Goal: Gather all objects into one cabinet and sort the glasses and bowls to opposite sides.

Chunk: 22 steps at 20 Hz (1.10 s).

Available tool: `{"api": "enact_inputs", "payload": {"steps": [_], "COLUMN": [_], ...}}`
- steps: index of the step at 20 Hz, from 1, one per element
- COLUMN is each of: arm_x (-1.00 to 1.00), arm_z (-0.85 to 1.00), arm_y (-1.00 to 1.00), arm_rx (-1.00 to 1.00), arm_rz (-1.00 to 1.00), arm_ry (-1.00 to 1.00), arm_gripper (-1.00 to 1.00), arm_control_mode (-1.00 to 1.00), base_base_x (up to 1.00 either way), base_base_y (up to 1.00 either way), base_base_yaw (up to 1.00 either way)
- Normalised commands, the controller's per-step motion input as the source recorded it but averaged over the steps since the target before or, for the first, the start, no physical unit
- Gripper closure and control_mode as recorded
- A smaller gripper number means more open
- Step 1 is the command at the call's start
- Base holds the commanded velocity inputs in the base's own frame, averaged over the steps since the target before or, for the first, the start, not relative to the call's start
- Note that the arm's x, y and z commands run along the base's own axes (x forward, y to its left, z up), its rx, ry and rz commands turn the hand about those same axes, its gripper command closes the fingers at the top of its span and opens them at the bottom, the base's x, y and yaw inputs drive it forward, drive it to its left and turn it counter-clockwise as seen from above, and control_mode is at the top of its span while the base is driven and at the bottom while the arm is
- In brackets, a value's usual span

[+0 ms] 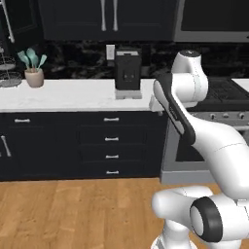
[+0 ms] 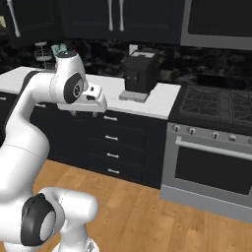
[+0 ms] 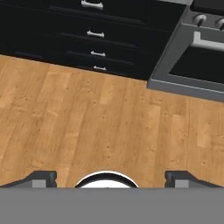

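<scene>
In the left base view the arm is folded up in front of the white table (image 1: 73,95), well apart from the upper cabinet (image 1: 107,19) with its pale handles. A pot of teal utensils (image 1: 33,70) and a black coffee machine (image 1: 128,73) stand on the table. I judge the task is at its beginning: the base must first come near the objects.

In the right base view the jaws (image 2: 83,113) hang spread and empty, pointing down before the drawers (image 2: 110,142). The glasses and bowls are probably further left, but I cannot tell.

In the hand view the jaws point at bare wooden floor (image 3: 100,118), with the oven (image 3: 197,61) at the upper right; nothing lies between them.
</scene>
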Motion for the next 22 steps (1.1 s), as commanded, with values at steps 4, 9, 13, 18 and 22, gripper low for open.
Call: {"api": "enact_inputs", "payload": {"steps": [4, 9, 13, 18, 22], "arm_x": [0.0, 0.0, 0.0, 0.0, 0.0], "arm_z": [0.0, 0.0, 0.0, 0.0, 0.0], "arm_y": [0.0, 0.0, 0.0, 0.0, 0.0], "arm_rx": [0.0, 0.0, 0.0, 0.0, 0.0], "arm_rz": [0.0, 0.0, 0.0, 0.0, 0.0], "arm_ry": [0.0, 0.0, 0.0, 0.0, 0.0], "arm_gripper": [-1.0, -1.0, -1.0, -1.0, -1.0], "arm_control_mode": [1.0, 1.0, 1.0, 1.0, 1.0], "base_base_x": [-0.13, -0.14, -0.15, -0.17, -0.16], "base_base_y": [-1.0, -1.0, -1.0, -1.0, -1.0], "base_base_yaw": [0.13, 0.12, 0.13, 0.13, 0.13]}}
